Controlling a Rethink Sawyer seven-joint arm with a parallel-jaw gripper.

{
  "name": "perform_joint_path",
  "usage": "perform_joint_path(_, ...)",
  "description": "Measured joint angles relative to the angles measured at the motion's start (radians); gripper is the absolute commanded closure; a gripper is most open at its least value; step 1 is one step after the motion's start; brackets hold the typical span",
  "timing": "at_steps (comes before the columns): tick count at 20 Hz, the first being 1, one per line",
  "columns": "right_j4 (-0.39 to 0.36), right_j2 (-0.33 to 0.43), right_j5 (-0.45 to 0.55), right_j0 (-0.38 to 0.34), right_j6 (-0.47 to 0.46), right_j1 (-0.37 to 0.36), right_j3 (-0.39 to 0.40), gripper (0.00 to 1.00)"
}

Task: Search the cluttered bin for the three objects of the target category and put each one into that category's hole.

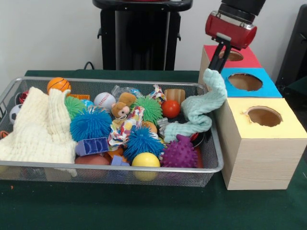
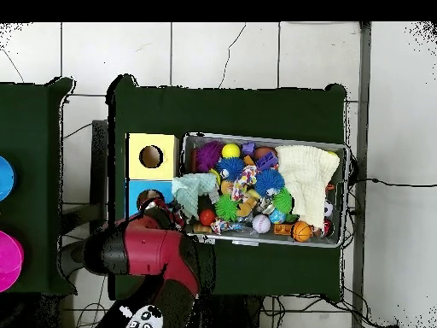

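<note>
My gripper [image 1: 214, 67] hangs over the right end of the wire mesh bin [image 1: 120, 167] and is shut on the top of a mint green muslin cloth [image 1: 201, 108]. The cloth trails down into the bin. The gripper is just left of the blue-topped hole [image 1: 245, 81]. A see-through bottle [image 1: 121, 89] with a bluish label scrap shows at the bin's back, half buried. Another clear piece [image 1: 163, 125] lies under the cloth's tail. In the overhead view the arm [image 2: 149, 249] covers part of the blue top [image 2: 134, 198], and the cloth [image 2: 195, 190] drapes over the bin's rim [image 2: 265, 243].
The bin holds a cream muslin cloth [image 1: 38, 127], blue spiky balls [image 1: 91, 123], a green one [image 1: 147, 108], a purple one [image 1: 180, 152], and small balls. The red-topped hole [image 1: 232, 55] is behind the blue one; the yellow-topped hole [image 1: 264, 116] is nearest the camera.
</note>
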Motion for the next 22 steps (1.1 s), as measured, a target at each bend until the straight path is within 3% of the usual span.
perform_joint_path(9, -0.045, -0.083, 0.0, -0.037, 0.0, 0.033, -0.057, 1.0)
perform_joint_path(17, -0.06, -0.124, -0.005, -0.088, 0.0, 0.045, -0.059, 1.0)
perform_joint_path(18, -0.065, -0.124, -0.007, -0.103, 0.0, 0.044, -0.057, 0.0)
perform_joint_path(22, -0.069, -0.124, -0.008, -0.159, 0.0, 0.038, -0.047, 0.0)
